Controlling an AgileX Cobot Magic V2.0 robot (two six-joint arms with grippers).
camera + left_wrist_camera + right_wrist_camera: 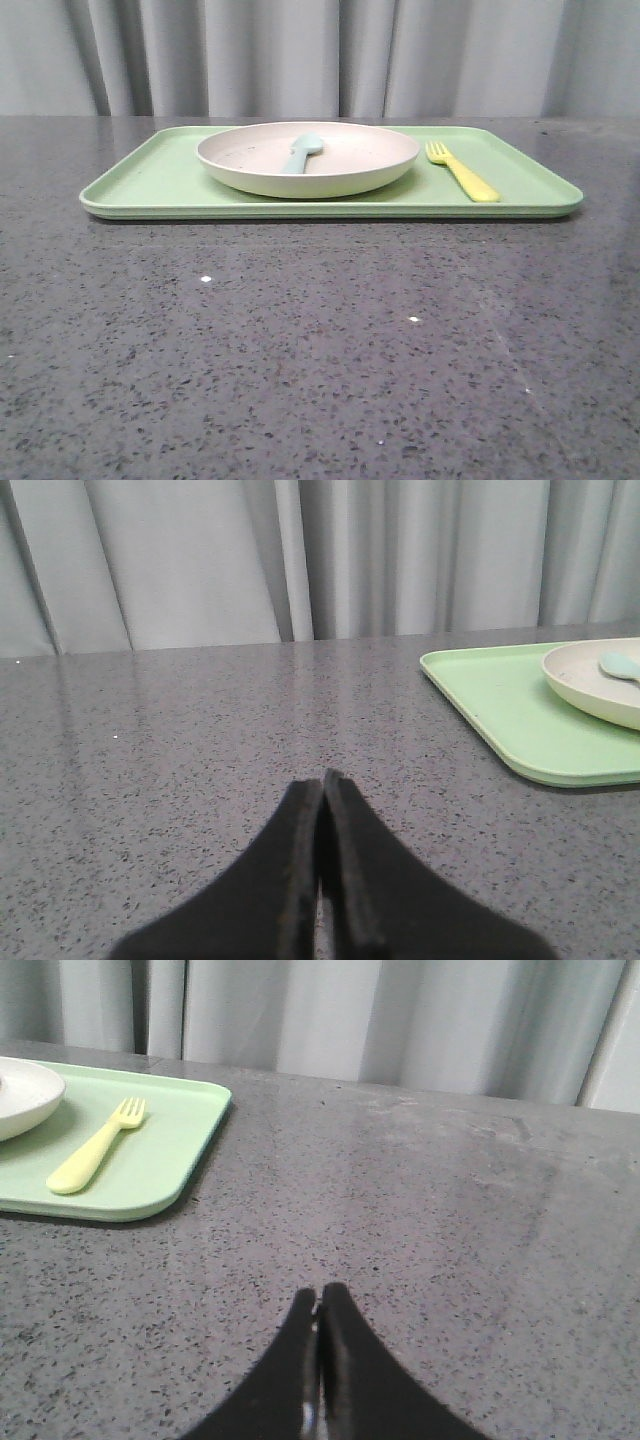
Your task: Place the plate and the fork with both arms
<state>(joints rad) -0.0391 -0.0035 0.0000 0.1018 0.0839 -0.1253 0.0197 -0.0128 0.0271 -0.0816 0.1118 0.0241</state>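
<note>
Speckled grey stone makes up the surface (300,340), and a rectangular light-green tray (150,185) lies flat on it at the far side, in front of pale grey curtains (300,50). On the tray sits the plate (350,175), a round cream-white dish with a raised rim, and a pale blue spoon (302,152) lies inside it. The fork (463,172), bright yellow, lies flat on the tray just beside the plate, apart from it, with its tines pointing toward the curtains. The left tool (322,780) hangs low over bare surface with its two black fingers pressed together and nothing between them; the tray's near corner and the plate are ahead of it and off toward the right arm's side, well apart from its tips. The right tool (318,1295) is likewise closed on nothing, its fingers meeting at the tips above bare surface; the fork and the tray's corner lie ahead of it and off toward the left arm's side, also well apart. Neither tool touches the tray, the plate or the fork, and neither shows in the front view.
</note>
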